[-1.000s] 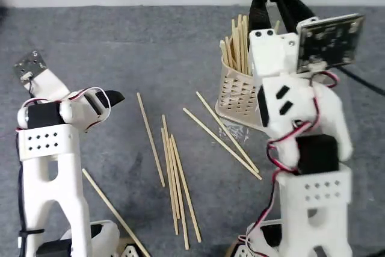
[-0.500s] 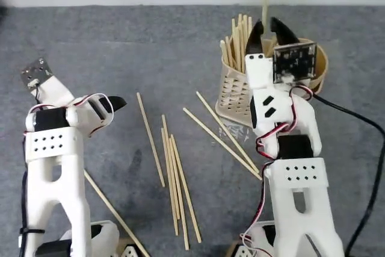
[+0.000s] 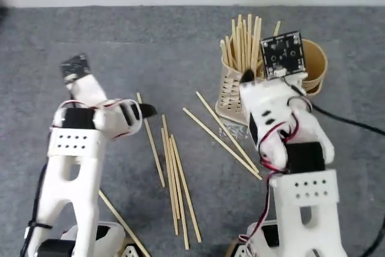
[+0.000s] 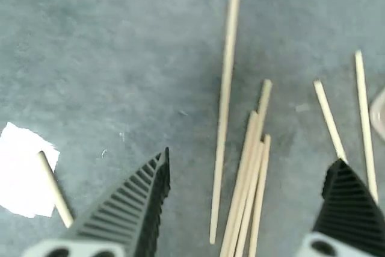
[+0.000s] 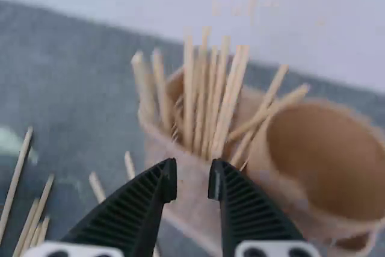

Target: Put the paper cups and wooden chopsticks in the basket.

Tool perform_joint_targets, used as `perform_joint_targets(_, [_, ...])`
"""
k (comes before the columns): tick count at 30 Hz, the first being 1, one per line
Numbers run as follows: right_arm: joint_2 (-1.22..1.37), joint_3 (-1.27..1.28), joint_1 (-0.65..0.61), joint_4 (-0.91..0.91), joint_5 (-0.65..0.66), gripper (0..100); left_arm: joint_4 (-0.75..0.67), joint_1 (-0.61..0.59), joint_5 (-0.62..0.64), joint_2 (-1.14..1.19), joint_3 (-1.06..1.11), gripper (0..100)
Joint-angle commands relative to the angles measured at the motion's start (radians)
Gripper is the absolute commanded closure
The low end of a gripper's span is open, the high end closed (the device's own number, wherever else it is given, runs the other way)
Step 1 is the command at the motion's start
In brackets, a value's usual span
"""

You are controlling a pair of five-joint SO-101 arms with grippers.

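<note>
Chopsticks (image 3: 174, 179) of pale wood are left loose on the grey table (image 3: 120, 34) between the two arms. A bundle lies nearest, a single stick (image 3: 150, 139) is beside it, and two more (image 3: 222, 133) are slanted toward the basket. Another stick (image 3: 117, 215) is half hidden under the left arm's base. Over the far ends of the bundle the left gripper (image 4: 252, 157) is held with its jaws spread wide and nothing between them. A white patch (image 4: 21, 170) at its side looks like a flat scrap, but of what cannot be made out. Farther back, the right gripper (image 5: 192, 167) is poised before the basket (image 3: 231, 97), its jaws parted by a narrow gap and empty. From above it is largely covered by its own arm. Upright sticks (image 3: 243, 40) are crowded in the basket. Paper cups (image 3: 316, 67), nested, are pressed against the basket and partly screened by the wrist camera board. Whether they are inside it or beside it cannot be told.
</note>
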Motion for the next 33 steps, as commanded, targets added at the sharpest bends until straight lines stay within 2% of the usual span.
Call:
perform_joint_targets(1, [-0.076, 0.078, -0.035, 0.114, 0.009, 90.5, 0.002, 0.058, -0.017, -0.021, 0.012, 62])
perform_joint_targets(6, [-0.163, 0.334, -0.102, 0.094, 0.012, 90.8, 0.002, 0.107, -0.014, 0.006, 0.058, 62])
perform_joint_targets(14, [-0.228, 0.69, -0.116, -0.22, 0.006, 90.9, 0.003, 0.12, 0.009, 0.293, -0.018, 62])
perform_joint_targets(23, [-0.236, 0.732, -0.114, -0.271, -0.143, 90.5, -0.005, 0.132, 0.003, 0.47, -0.122, 62])
perform_joint_targets(29, [-0.236, 0.735, -0.107, -0.263, -0.189, 90.8, -0.003, 0.206, 0.012, 0.586, -0.173, 62])
perform_joint_targets(33, [-0.237, 0.736, -0.074, -0.262, -0.192, 90.8, -0.005, 0.226, 0.064, 0.681, -0.222, 62])
